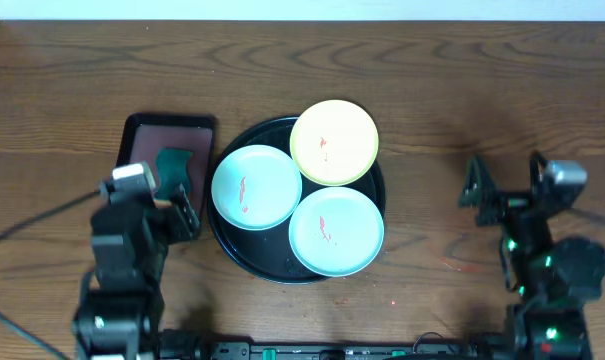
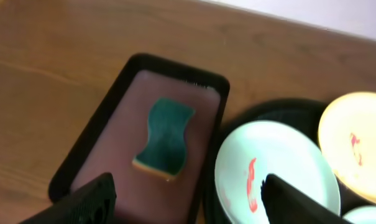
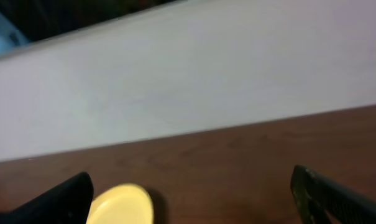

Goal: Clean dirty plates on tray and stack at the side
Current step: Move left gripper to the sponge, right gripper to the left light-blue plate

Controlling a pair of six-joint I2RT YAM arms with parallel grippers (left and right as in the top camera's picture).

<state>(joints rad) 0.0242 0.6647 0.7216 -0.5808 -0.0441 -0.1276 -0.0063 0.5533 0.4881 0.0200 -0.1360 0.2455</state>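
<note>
Plates: three, all on the black tray (image 1: 257, 135); two blue-green plates (image 1: 256, 186), (image 1: 336, 231), one yellow plate (image 1: 334, 142). Red smears: three, one per plate. Trays: two, counting the maroon tray (image 1: 167, 135) left of it. Sponge (image 1: 175, 165): one. Grippers: two, left gripper (image 2: 188, 196), right gripper (image 3: 191, 193).

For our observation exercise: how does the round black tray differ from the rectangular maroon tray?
The round black tray is larger than the rectangular maroon tray. The black tray carries three smeared plates; the maroon one carries a green sponge. Both have raised dark rims.
</note>
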